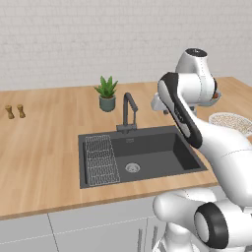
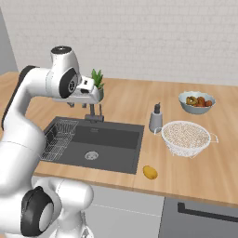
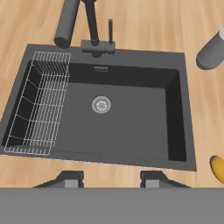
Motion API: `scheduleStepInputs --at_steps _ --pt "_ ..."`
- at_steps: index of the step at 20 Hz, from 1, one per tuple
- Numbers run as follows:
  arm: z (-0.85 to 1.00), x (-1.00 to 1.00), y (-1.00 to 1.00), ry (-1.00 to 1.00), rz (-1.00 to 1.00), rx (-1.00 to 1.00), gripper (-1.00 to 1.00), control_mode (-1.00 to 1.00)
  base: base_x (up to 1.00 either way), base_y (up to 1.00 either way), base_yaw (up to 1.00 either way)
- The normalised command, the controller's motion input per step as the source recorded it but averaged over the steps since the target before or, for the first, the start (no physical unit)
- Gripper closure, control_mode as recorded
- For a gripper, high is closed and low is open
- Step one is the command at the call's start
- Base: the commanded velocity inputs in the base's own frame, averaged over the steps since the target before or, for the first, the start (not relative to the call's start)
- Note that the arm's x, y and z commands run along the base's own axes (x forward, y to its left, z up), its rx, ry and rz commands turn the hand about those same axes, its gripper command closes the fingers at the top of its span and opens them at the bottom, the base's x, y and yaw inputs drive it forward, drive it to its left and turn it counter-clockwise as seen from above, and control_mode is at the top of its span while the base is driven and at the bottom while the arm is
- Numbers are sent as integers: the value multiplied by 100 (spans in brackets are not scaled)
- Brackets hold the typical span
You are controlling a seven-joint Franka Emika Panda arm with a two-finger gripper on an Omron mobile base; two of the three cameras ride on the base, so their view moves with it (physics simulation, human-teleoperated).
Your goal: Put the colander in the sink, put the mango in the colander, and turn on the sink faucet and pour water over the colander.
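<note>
Starting at the left edge of the worktop (image 1: 44,123), two small wooden shakers (image 1: 15,111) are standing well apart from everything else. Further right, the potted plant (image 1: 107,93) is sitting behind the sink (image 2: 114,139), just left of the sink faucet (image 1: 129,112) at the sink's back rim. Inside the basin, the wire rack (image 3: 41,103) is occupying the left end, leaving the drain (image 3: 101,104) and the right part free, probably so the colander can sit there under the spout.

The gripper (image 3: 111,180) is hovering above the sink's front edge, looking straight down; its fingertips are standing parted with nothing between them.

Right of the sink, a grey canister (image 2: 156,118) is standing near the basin's back right corner. The colander (image 2: 187,137) is resting on the worktop beyond it, not yet in the sink, and the mango (image 2: 149,172) is lying near the worktop's front edge, just off the sink's front right corner. A grey-blue fruit bowl (image 2: 196,102) is sitting toward the back right.

The right base view is showing the colander and mango whole, whereas in the left base view the arm is covering much of that side. The hand view is catching just the mango's tip.
</note>
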Motion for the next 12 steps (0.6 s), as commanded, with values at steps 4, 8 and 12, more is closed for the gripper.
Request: scheduleStepInputs --at_steps 4,8,12 --pt "-4 -20 -1 0 0 0 -100 -100 0 0 0" --pt "-13 -52 -9 -8 0 -2 -100 -100 0 0 0" --pt "-6 -42 -31 -4 17 -16 -100 -100 0 0 0"
